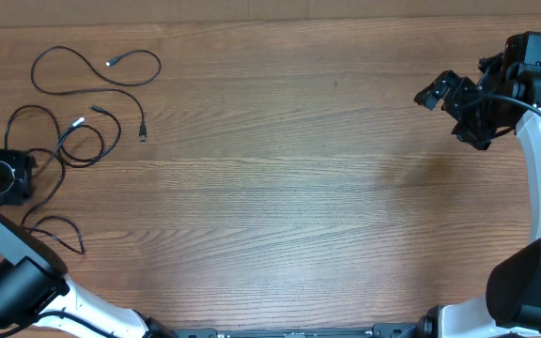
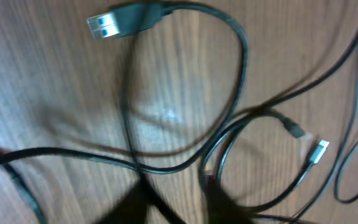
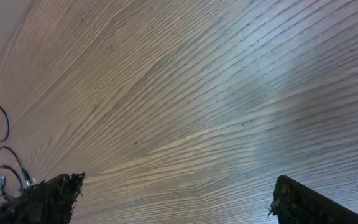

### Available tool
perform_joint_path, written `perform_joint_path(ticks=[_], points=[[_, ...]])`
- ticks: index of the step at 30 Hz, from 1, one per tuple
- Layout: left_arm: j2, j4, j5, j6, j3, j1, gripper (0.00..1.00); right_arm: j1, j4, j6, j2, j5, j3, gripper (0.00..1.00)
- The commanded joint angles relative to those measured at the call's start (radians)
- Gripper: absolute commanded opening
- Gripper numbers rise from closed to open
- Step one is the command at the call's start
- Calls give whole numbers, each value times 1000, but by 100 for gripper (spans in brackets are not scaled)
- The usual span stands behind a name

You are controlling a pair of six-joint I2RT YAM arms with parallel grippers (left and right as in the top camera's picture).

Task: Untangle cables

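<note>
The tabletop [image 1: 299, 188] is brown wood with a fine, straight grain. The cables [image 1: 73, 122] lie at its left side near the far edge: thin black cords in loose, overlapping loops with small silver-tipped plugs. The left gripper [image 1: 9, 176] sits over the loops' edge, and it is nearly closed. The right gripper [image 3: 179, 180] hangs released, well apart from them
</note>
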Motion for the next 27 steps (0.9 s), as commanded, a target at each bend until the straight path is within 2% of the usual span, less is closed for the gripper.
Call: perform_joint_path(ticks=[1, 2, 11, 15, 23, 24, 25, 26, 27], points=[[0, 27, 8, 26, -4, -15, 9, 5, 3, 2, 4, -5, -1, 100], [0, 43, 8, 42, -5, -19, 4, 5, 3, 2, 4, -5, -1, 100], [0, 169, 24, 102, -5, -60, 4, 5, -8, 2, 4, -5, -1, 100], [0, 213, 59, 165, -4, -102, 4, 5, -9, 2, 4, -5, -1, 100], [0, 219, -9, 90, -4, -151, 4, 5, -27, 2, 4, -4, -1, 100], [0, 219, -7, 80, -4, -151, 5, 5, -28, 1, 4, -4, -1, 100], [0, 219, -7, 80, -4, -151, 10, 5, -29, 1, 4, -4, -1, 100], [0, 216, -9, 83, -4, -151, 20, 5, -29, 1, 4, -4, -1, 100], [0, 212, -12, 95, -4, -151, 20, 5, -29, 2, 4, -5, -1, 100]])
